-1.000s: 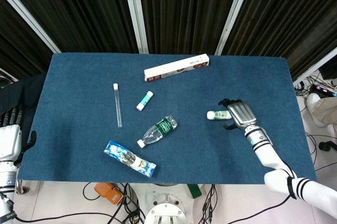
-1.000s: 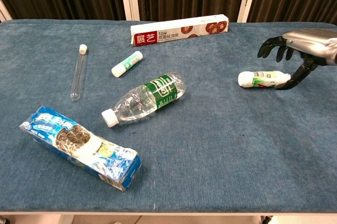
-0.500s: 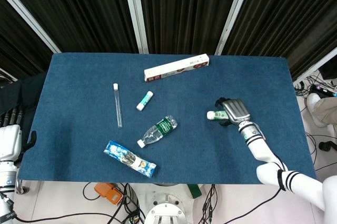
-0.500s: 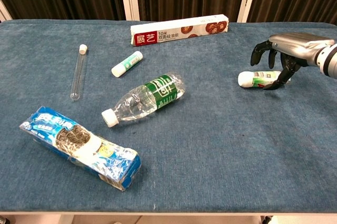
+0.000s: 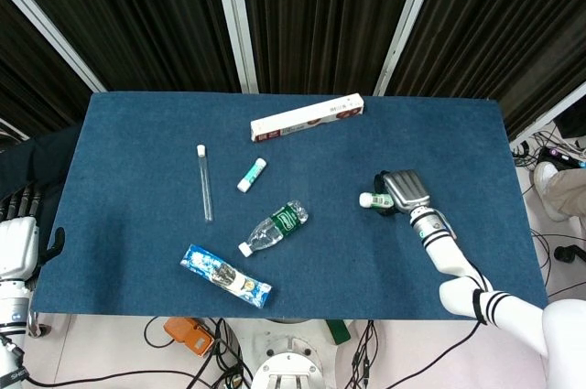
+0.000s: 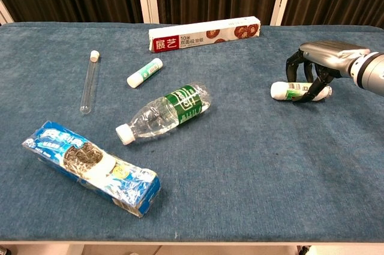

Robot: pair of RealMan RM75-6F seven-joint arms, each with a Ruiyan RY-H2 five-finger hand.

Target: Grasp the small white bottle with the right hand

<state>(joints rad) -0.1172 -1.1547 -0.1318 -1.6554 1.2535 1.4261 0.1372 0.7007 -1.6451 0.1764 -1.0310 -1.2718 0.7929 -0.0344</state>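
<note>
White with a green printed label, the small bottle (image 6: 288, 91) lies on its side on the blue tabletop (image 6: 252, 171), toward the right, its rounded cap end pointing left. The right hand (image 6: 318, 66) arches over its far half, dark fingers (image 6: 292, 63) curled down around the body on both sides; whether they actually grip it I cannot tell. From the head view, only the cap end pokes out from under the hand. The left hand (image 5: 16, 244) hangs beside the tabletop's left edge, its fingers unclear.
</note>
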